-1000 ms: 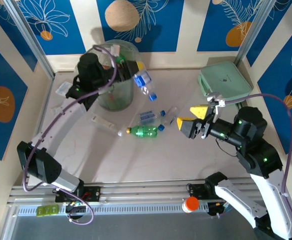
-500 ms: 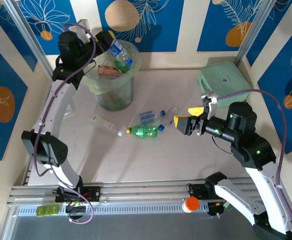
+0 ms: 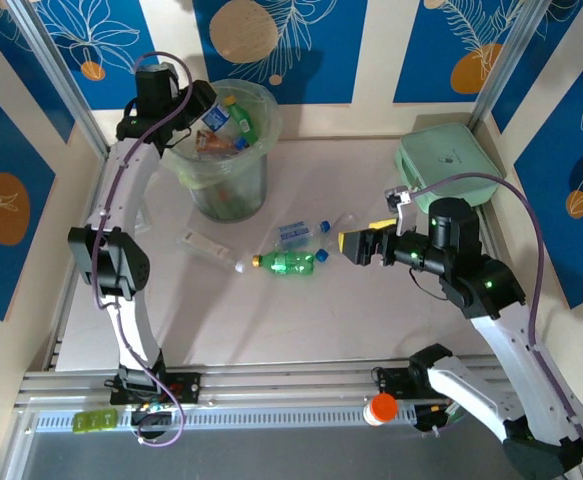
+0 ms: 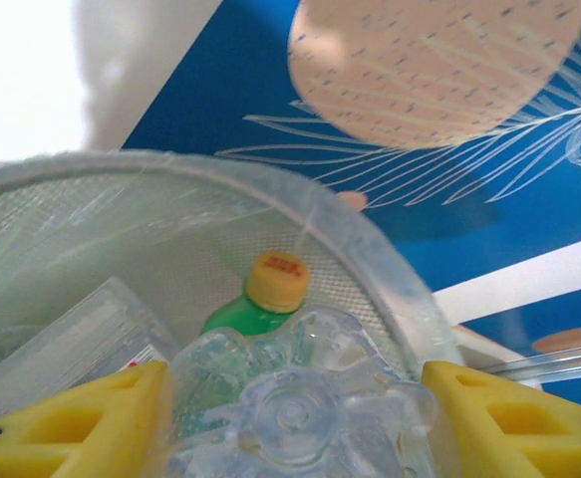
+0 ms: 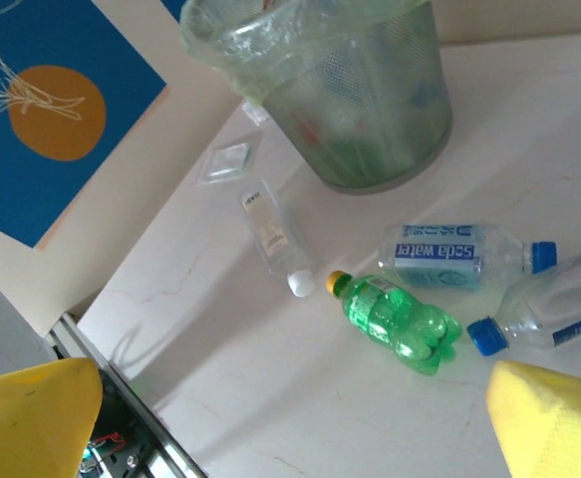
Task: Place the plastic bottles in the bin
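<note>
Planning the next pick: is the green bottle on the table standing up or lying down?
Lying down. The green bottle rests on its side on the table, its yellow cap pointing sideways, not up.

Left gripper [image 3: 204, 108] has swung up and over the bin [image 3: 231, 195] within a second, crossing from its near right side to the far left of the rim. The clear bottle [image 4: 300, 408] clamped between its fingers, earlier hanging outside the rim, now sits above the bin's open mouth, which lies just beyond and below the fingertips. The left arm has straightened and risen along the left wall. The right gripper [image 3: 359, 238] has slid left across the table, so the loose blue-capped bottle [image 3: 337, 227] that was well ahead of its fingers is now just beside them.
</note>
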